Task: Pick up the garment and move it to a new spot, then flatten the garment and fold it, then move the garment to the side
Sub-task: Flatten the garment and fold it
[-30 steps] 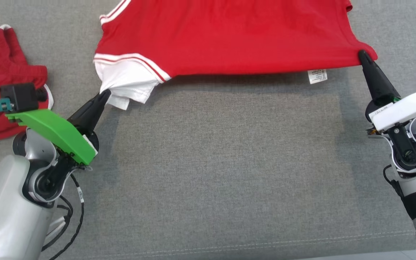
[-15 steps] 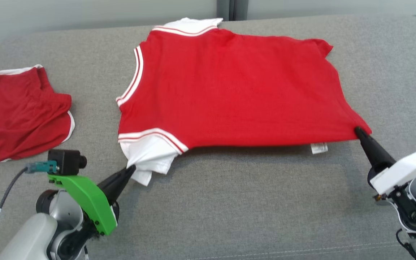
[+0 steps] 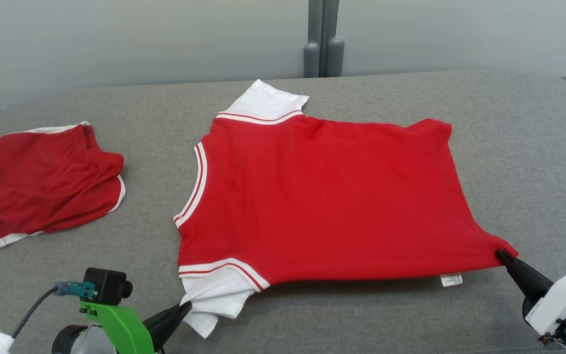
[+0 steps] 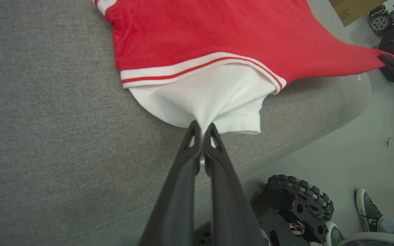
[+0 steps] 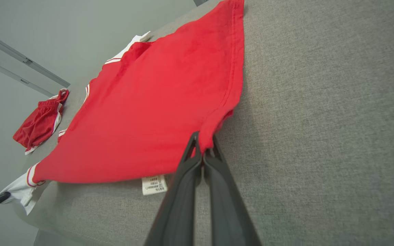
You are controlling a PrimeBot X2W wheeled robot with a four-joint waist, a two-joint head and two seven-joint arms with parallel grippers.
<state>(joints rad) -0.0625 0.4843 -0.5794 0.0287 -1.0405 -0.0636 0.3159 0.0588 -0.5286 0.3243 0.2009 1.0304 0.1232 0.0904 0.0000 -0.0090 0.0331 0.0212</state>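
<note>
Two grippers each held the red shirt by its near edge. Your left gripper, at about seven o'clock in the head view, had its dark fingers pressed together on the lower edge of a white sleeve. The left wrist view showed that white cloth drawn to a point between the fingertips. Your right gripper, at about four o'clock, was pinched tight on the shirt's near hem corner, where the cloth rose into a small peak.

Between the two grips, the near edge of the shirt ran taut and slightly lifted, with shadow beneath it on the grey cushion. A small white care label hung from that edge, just beside the right gripper at its nine o'clock.

The rest of the shirt lay spread flat across the middle of the cushion. White-and-red striped trim ran along its nine o'clock edge, and a second white sleeve pointed to twelve o'clock at the far side.

Well apart from the shirt, at nine o'clock, red shorts with white trim lay crumpled on the same cushion. Beyond the cushion, at twelve o'clock, stood a pale grey wall.

In the left wrist view, at five o'clock off the cushion's edge, you could see a black knobbly wheel and a person's shoe on the floor.
</note>
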